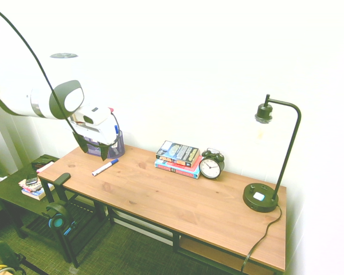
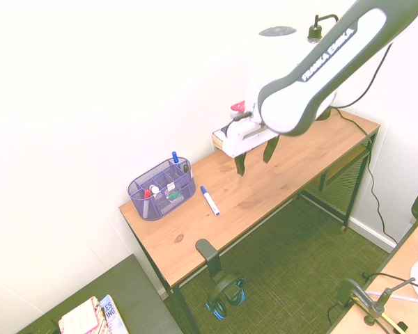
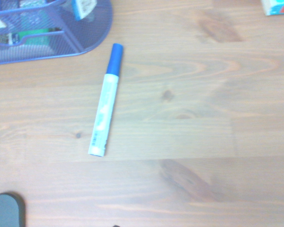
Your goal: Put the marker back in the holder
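Table (image 1: 178,200): long wooden top on a dark frame, set against a white wall. A dark clamp-like piece sits on its front edge at the holder end.

Arm (image 2: 320,69): white with dark joint covers, reaching in above the table, wrist pointed down.

Lamp (image 1: 272,154): black, thin bent neck and round base, at the table end far from the jaws.

Books (image 1: 179,158): short stack against the wall, mid-table, between jaws and lamp. Black twin-bell alarm clock (image 1: 211,166) touches the stack on the side away from the jaws.

Holder (image 2: 161,189): purple-blue wire-mesh tub with compartments, by the wall at the table end. In the first exterior view the jaws partly cover it; in the second exterior view it is well apart from them, towards the table end. A blue-tipped pen stands upright in it, plus small red and white items.

Jaws (image 2: 253,156): two dark fingers spread wide, holding nothing, hanging in the air above the table.

Marker (image 2: 210,200): white barrel, blue cap, flat on the bare table just beside the holder, not touching it. It lies below the jaws, offset towards the holder. In the wrist view the cap end points to the holder's rim.
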Action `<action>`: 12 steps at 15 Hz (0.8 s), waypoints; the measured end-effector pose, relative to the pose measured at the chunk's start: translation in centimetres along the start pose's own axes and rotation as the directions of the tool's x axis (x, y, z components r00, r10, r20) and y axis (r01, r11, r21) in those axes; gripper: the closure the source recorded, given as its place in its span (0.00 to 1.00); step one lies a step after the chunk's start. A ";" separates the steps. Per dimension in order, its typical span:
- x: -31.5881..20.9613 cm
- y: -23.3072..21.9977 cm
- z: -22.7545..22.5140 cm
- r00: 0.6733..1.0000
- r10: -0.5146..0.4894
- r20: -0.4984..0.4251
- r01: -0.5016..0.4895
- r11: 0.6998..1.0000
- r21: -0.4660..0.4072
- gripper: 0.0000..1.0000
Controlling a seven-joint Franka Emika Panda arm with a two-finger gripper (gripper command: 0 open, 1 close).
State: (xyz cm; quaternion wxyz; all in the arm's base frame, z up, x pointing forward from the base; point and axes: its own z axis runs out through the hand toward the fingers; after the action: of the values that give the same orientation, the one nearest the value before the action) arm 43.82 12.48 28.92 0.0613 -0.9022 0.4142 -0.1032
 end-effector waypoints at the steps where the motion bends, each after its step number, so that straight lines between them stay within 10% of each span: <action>1: -0.4 -0.4 1.6 1.000 0.000 -0.015 0.000 1.000 0.005 0.00; 9: -0.9 -9.1 11.3 0.991 0.051 -0.121 -0.043 0.997 0.064 0.00; 10: -1.0 -9.5 12.3 0.989 0.054 -0.135 -0.046 0.997 0.064 1.00; 12: -0.6 -10.0 13.3 0.985 0.070 -0.157 -0.059 0.996 0.074 1.00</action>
State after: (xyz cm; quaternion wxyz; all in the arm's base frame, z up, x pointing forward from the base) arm 53.90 19.79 17.87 0.0622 -0.8746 0.4430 -0.1871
